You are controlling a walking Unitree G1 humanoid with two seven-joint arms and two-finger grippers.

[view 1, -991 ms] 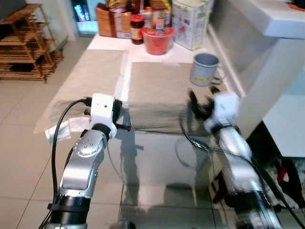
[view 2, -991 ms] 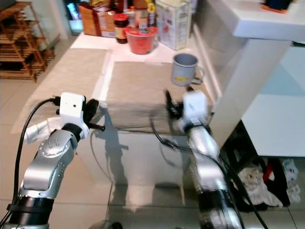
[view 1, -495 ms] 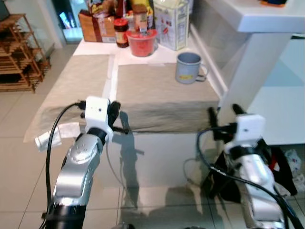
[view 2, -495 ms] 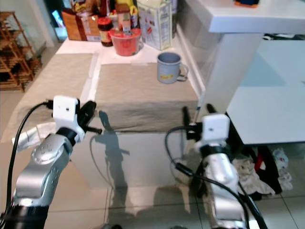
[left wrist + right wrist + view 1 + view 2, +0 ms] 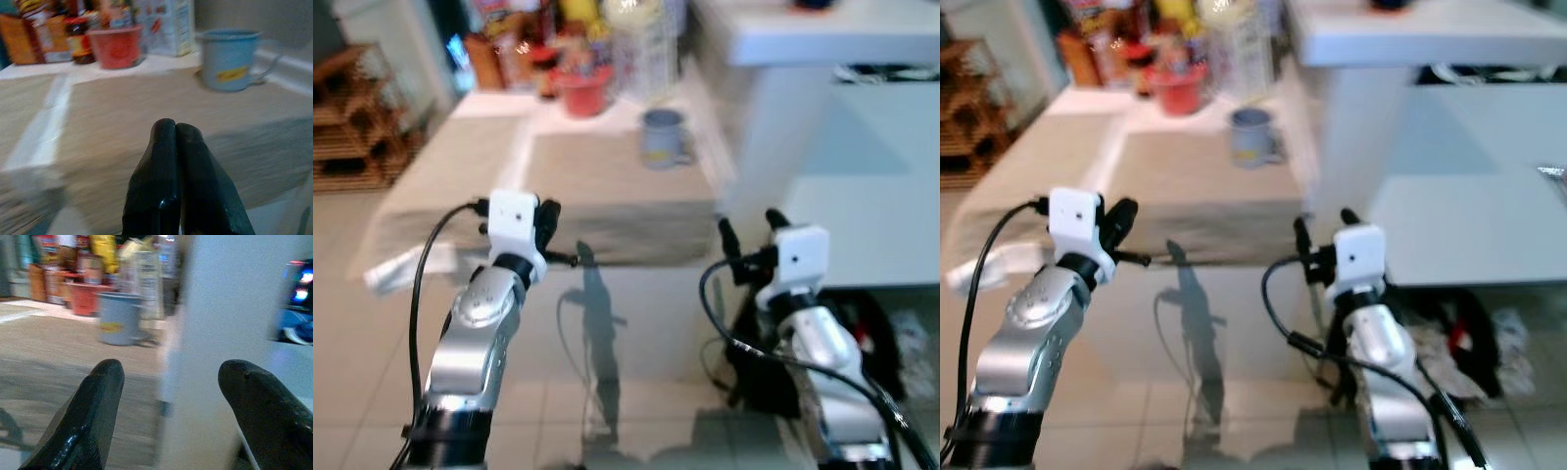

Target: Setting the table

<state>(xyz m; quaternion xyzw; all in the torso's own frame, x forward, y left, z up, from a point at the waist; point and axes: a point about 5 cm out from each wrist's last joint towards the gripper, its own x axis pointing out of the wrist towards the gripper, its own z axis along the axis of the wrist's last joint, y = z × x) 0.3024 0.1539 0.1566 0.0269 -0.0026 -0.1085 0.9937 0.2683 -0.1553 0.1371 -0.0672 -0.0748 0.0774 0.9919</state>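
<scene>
A: Where are the grippers?
B: The left gripper (image 5: 175, 147) has its two black fingers pressed together, nothing between them, and it hovers near the front edge of the beige placemat (image 5: 607, 176). The right gripper (image 5: 171, 396) has its fingers spread wide, holding nothing; it sits off the placemat's right front corner, facing the white pillar (image 5: 220, 308).
A: And the mug?
B: The grey-blue mug (image 5: 663, 137) stands upright on the placemat's far right part, handle turned right. It's well apart from both grippers.
A: What's past the placemat?
B: A red bowl (image 5: 580, 93) just beyond its far edge, with jars and cartons crowded behind it, too blurred to name. A second placemat (image 5: 450, 176) lies beside it on the left. A wooden rack (image 5: 352, 127) stands on the floor farther left.
</scene>
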